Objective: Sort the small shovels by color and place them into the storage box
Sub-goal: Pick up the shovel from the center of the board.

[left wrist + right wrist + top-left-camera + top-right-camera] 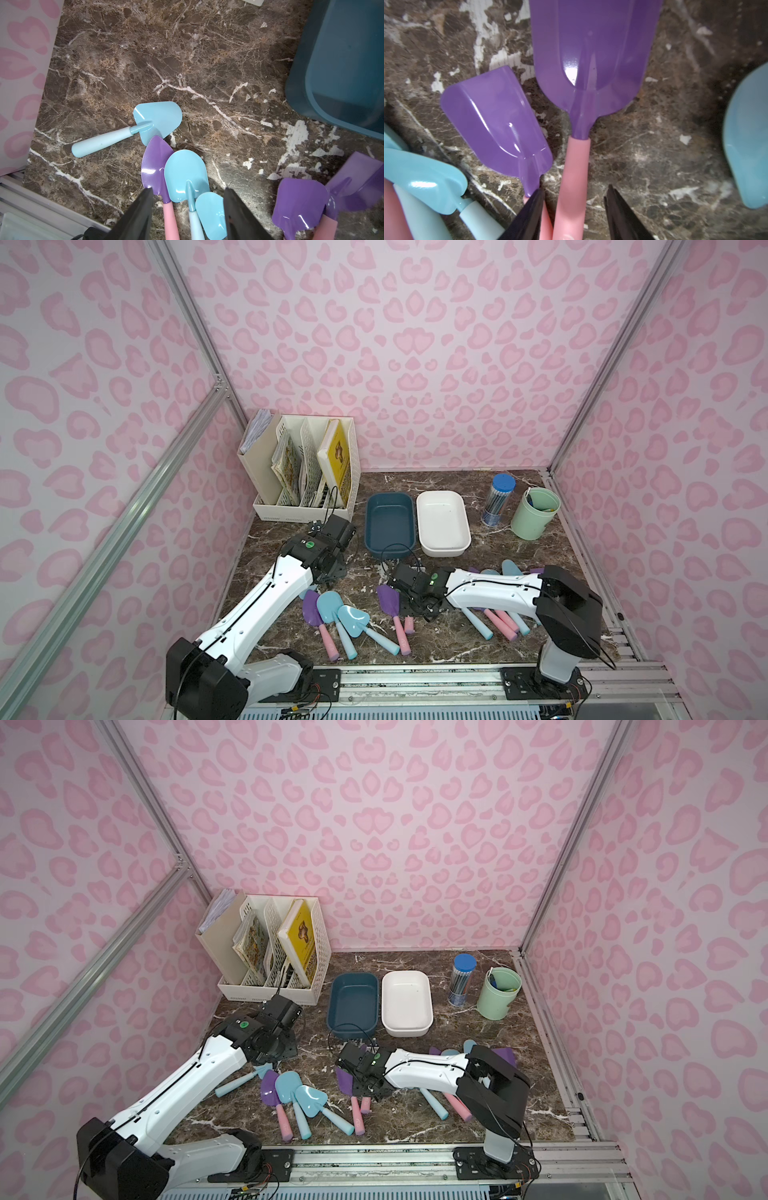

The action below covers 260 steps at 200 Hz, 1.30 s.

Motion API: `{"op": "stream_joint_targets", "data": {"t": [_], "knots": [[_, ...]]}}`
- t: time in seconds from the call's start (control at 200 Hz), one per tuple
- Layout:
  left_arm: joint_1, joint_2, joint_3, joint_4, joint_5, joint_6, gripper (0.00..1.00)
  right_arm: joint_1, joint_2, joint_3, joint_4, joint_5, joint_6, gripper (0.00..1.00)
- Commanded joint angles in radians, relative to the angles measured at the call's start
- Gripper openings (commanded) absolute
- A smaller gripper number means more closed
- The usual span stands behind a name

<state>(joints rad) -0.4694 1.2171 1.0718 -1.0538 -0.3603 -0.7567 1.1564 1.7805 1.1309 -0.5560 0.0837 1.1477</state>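
Robot test cell in a lab, dressed as a child's desk. Aluminium frame posts (615, 356) carry pink-print wall panels (415, 344) around a marble-look tabletop (490, 547). Left arm (266, 601) and right arm (494, 593) are bolted to a base rail (415, 682) at 6 o'clock. File organizer (299, 516) at 10 o'clock; pencil tube (498, 499) and green cup (534, 518) at 2 o'clock.

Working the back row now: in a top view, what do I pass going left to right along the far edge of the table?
From the left: white file organizer → dark blue box → white box → clear blue-capped pencil tube → green cup.
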Motion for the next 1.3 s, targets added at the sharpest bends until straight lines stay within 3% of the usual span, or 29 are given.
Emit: {"op": "stream_joint_targets", "data": {"t": [0.0, 0.935, 1.295], "knots": [[0.000, 0.002, -0.002, 0.017, -0.008, 0.002, 0.59, -0.002, 0.013, -0.005, -0.015, -0.014, -0.008, 0.53], [0.005, -0.024, -0.006, 0.031, -0.009, 0.010, 0.59, -0.002, -0.004, -0.058, -0.050, 0.010, -0.002, 0.23], [0.004, -0.018, 0.005, 0.035, -0.011, 0.015, 0.59, 0.024, -0.044, -0.020, -0.158, 0.020, -0.086, 0.16]]}}
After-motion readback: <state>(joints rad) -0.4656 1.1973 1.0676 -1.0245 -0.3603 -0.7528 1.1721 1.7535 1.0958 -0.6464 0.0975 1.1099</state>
